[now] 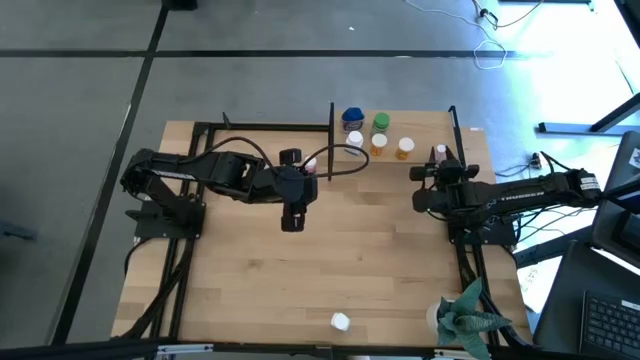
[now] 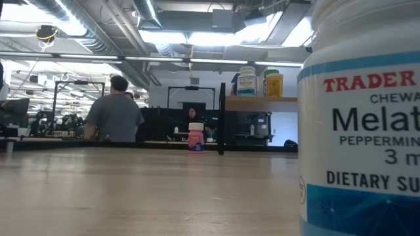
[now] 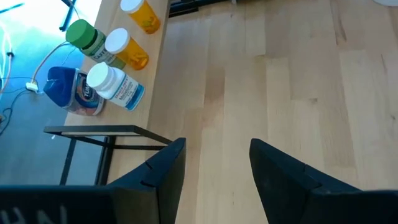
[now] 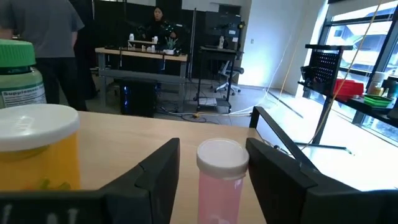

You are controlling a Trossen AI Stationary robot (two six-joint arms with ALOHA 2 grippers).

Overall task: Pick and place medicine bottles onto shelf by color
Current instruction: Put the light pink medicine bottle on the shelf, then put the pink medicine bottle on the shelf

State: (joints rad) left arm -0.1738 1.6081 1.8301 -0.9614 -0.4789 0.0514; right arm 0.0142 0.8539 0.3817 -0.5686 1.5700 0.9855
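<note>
Matte black jointed arms; looping cable [image 1: 345,160]

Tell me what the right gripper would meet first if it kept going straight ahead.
The pink bottle: it stands upright between the right gripper's open jaws, seemingly untouched, though depth is unclear.

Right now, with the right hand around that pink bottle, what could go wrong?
1. The right hand has its open fingers either side of the pink bottle, which stands nearer one finger than the other; closing may tip it rather than grip it.
2. The orange bottle stands close beside that hand; a sideways move could knock it over.
</note>
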